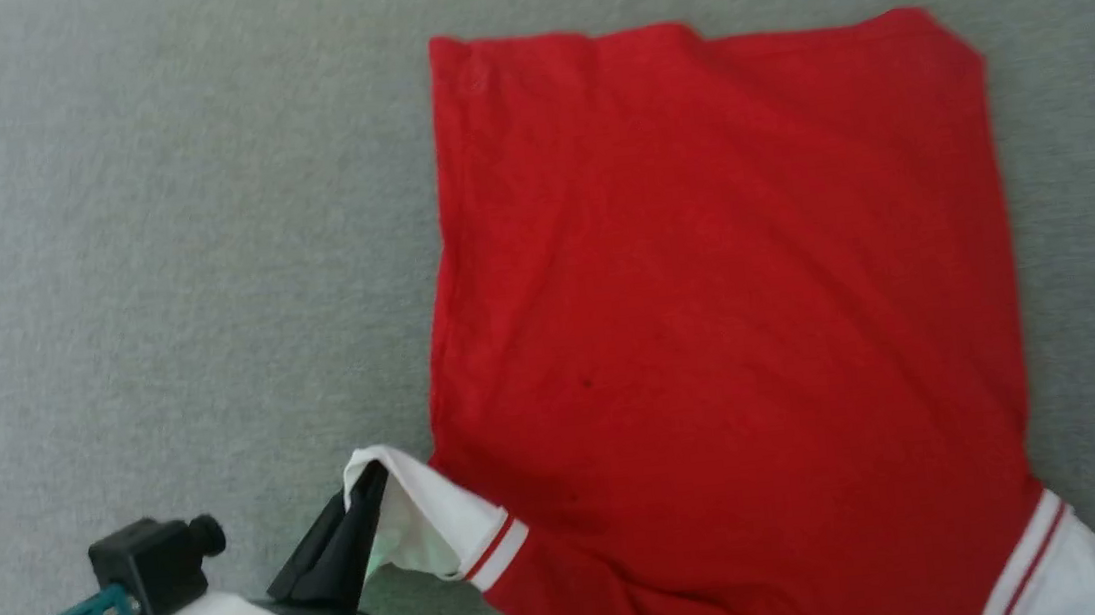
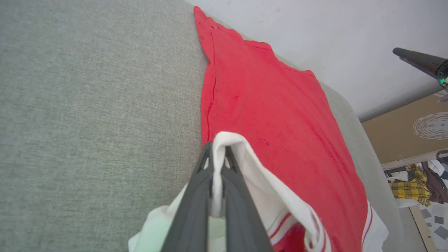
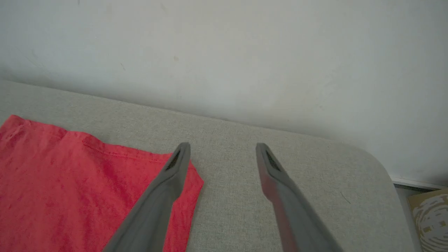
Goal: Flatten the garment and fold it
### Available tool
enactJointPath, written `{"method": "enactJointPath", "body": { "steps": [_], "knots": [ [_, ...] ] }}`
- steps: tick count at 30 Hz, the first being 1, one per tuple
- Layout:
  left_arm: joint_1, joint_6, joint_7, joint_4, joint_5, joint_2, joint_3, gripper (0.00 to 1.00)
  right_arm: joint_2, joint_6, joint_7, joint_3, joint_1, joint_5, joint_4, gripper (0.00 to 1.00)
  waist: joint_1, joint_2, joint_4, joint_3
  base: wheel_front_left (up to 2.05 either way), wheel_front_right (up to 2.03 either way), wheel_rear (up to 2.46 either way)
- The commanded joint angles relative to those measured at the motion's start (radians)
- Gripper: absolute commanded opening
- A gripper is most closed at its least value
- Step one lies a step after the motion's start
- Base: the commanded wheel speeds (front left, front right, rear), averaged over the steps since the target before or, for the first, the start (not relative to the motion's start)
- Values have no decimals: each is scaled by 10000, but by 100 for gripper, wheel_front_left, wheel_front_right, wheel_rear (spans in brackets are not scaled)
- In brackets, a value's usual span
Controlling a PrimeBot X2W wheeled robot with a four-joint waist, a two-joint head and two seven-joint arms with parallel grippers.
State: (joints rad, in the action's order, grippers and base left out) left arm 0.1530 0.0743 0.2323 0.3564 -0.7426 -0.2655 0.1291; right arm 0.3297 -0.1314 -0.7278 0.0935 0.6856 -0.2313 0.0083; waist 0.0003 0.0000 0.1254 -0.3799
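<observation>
Spotter: Garment (image 1: pixel 726 280) lies red and mostly flat on the grey bench (image 1: pixel 154 285), hem toward the far edge by the wall, sleeves toward the near edge. No lettering shows on the upper face.

Planner: And the grippers?

Spotter: The left gripper (image 1: pixel 372 485) has its fingers clamped on the white sleeve (image 1: pixel 428 530), which is lifted off the bench close to the near edge. The right gripper (image 3: pixel 222 152) holds nothing; its fingers stand wide, hovering above the hem corner toward the far right corner.

Planner: Then the risk is probably the pull. With nothing pinning the far side, a tug on that sleeve could drag the whole body sideways and ruck it up.

Spotter: The pinch looks thin too, so the jersey might slip out mid-fold. The other sleeve (image 1: pixel 1085 567), bunched at the near right, could get folded in crooked.
</observation>
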Motion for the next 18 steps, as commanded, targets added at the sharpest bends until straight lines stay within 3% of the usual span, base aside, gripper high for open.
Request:
{"method": "enactJointPath", "body": {
  "steps": [1, 7, 15, 16, 17, 18],
  "knots": [
    [-300, 132, -103, -95, 70, 37, 101, 0, -33, 7, -318, 16, 336, 283, 367, 100, -3, 0, 854, -950, 0, 0, 0],
    [-825, 295, -217, -357, 43, 84, 464, 0, -288, 7, -1624, 259, 618, 764, 1383, 100, -3, 0, 1387, -1608, 0, 0, 0],
    [-1361, 419, -337, -757, -43, 57, 813, 0, -198, 7, -1798, 314, 417, 1075, 1982, 100, -3, 0, 1794, -2089, 0, 0, 0],
    [-1412, 427, -353, -800, -49, 51, 841, 0, -231, 7, -1872, 326, 385, 1051, 2057, 82, -3, 0, 1796, -2104, 0, 0, 0],
    [-1458, 436, -375, -837, -58, 43, 864, 0, -265, 7, -1908, 342, 374, 1007, 2095, 34, -3, 0, 1780, -2105, 0, 0, 0],
    [-1495, 442, -401, -869, -55, 25, 874, 0, -293, 7, -1876, 343, 379, 979, 2099, 8, -3, 0, 1739, -2079, 0, 0, 0]
  ]
}}
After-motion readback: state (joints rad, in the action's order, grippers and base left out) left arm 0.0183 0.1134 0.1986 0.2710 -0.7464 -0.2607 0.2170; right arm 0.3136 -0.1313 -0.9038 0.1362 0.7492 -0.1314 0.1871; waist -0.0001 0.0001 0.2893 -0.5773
